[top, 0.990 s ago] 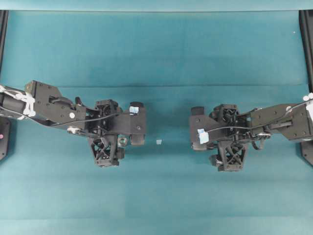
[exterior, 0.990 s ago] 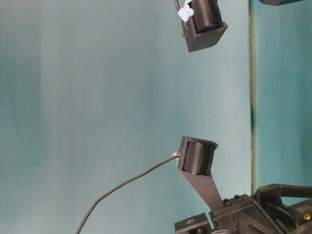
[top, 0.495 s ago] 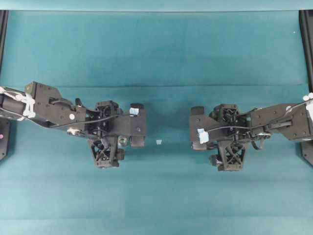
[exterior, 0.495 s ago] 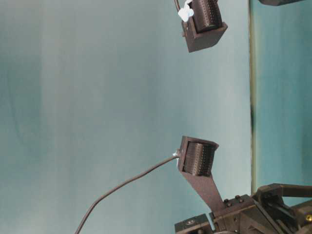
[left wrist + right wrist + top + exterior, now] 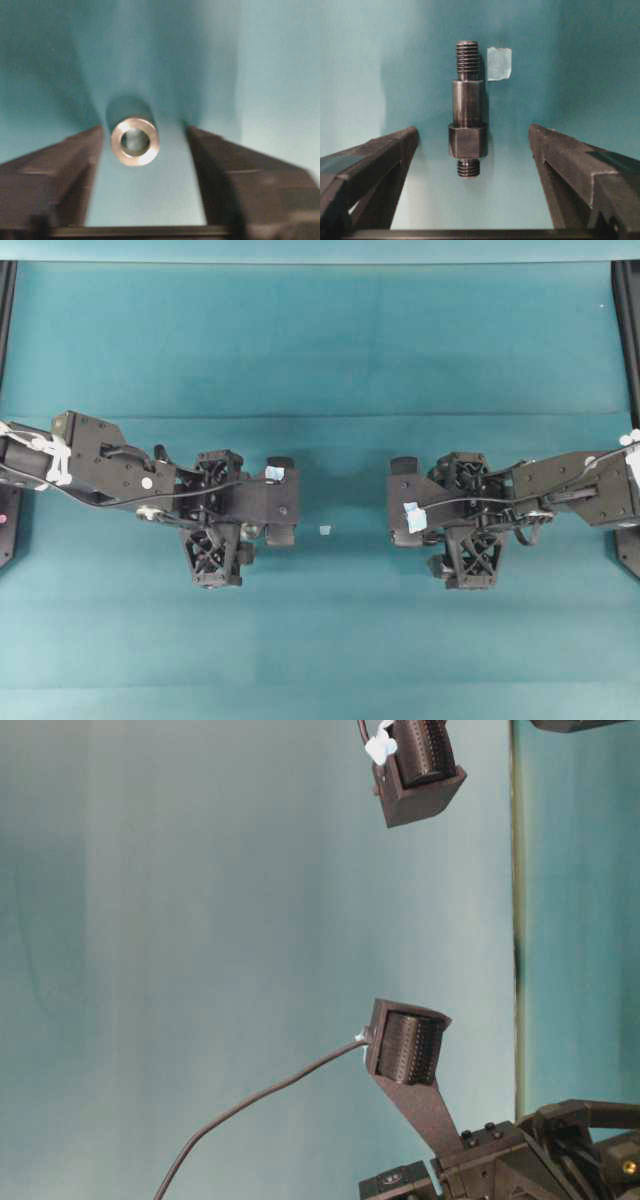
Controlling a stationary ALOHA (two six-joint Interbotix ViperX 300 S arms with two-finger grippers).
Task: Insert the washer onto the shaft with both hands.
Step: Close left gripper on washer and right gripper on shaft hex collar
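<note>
washer (image 5: 135, 140): silvery thick-rimmed ring, dark bore, on teal counter (image 5: 260, 75) between parted left hand (image 5: 145, 150) fingers, untouched | shaft (image 5: 467, 125): dark stepped cylinder, threaded ends, lying between parted right hand (image 5: 472, 145) fingers, beside tape scrap (image 5: 499, 63)

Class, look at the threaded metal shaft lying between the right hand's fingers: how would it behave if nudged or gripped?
The shaft looks like solid metal, so probably stiff and heavy for its size. Its round sections suggest rolling sideways, though the faceted collar may check that. Smooth sides could slip between the fingers.
</note>
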